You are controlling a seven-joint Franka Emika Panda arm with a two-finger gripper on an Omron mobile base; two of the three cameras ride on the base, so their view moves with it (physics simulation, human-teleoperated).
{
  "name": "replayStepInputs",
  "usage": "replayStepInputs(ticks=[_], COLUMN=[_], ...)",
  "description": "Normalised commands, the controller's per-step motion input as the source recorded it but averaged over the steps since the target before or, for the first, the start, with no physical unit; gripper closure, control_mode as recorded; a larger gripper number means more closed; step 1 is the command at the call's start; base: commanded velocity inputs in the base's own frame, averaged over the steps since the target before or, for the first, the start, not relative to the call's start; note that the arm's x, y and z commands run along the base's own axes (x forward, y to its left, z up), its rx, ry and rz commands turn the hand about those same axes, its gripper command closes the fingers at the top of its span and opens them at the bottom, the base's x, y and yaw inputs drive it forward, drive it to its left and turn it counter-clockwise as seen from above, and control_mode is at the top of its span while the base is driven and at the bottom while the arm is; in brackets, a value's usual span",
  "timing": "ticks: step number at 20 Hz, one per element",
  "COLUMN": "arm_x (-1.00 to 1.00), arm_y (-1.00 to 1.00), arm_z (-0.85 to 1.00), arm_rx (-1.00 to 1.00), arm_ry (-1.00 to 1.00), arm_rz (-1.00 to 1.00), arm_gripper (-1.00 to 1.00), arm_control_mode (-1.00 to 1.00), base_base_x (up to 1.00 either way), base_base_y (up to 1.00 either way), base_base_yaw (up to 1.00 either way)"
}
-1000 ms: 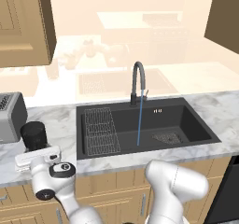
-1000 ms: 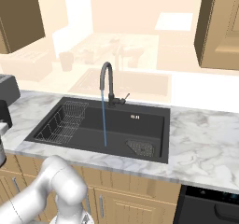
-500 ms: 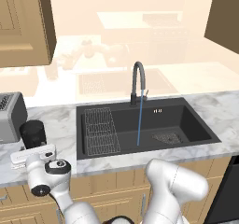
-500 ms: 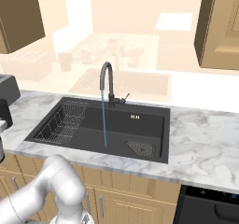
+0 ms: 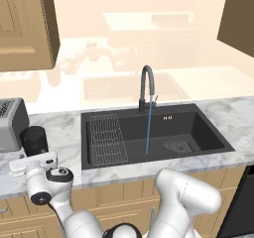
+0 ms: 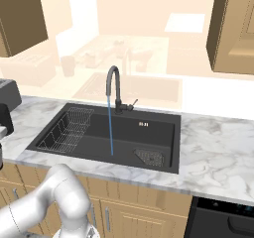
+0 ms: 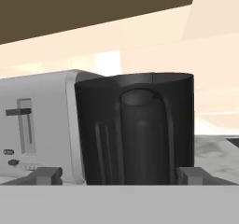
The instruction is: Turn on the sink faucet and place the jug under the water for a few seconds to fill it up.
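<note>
Marble counter runs under pale wood cabinets, and at its left end stands a silver toaster. Just right of the toaster and in front of it sits the black jug, upright on the counter; what it holds cannot be told. In the hand view the jug stands close ahead with its handle facing the camera, the toaster behind it on the left. The end effector is wide open, one fingertip on either side of the jug's base, gripping nothing; whether the tips touch it cannot be told. Further right, the black sink holds a wire rack in its left part and a drain grate toward the right. From the dark gooseneck sink faucet a thin blue stream of water falls straight into the basin, well apart from the jug.
</note>
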Motion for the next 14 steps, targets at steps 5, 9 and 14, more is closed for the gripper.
replayStepInputs(ticks=[5, 9, 14], arm_x=[0.01, 0.00, 0.00], arm_y=[0.00, 0.00, -0.01], arm_z=[-0.05, -0.04, -0.01], arm_rx=[0.00, 0.00, 0.00], arm_ry=[0.01, 0.00, 0.00], arm_rz=[0.00, 0.00, 0.00], arm_gripper=[1.00, 1.00, 1.00], arm_control_mode=[-1.00, -1.00, -1.00], base_base_x=[0.00, 0.00, 0.00], base_base_y=[0.00, 0.00, 0.00], base_base_yaw=[0.00, 0.00, 0.00])
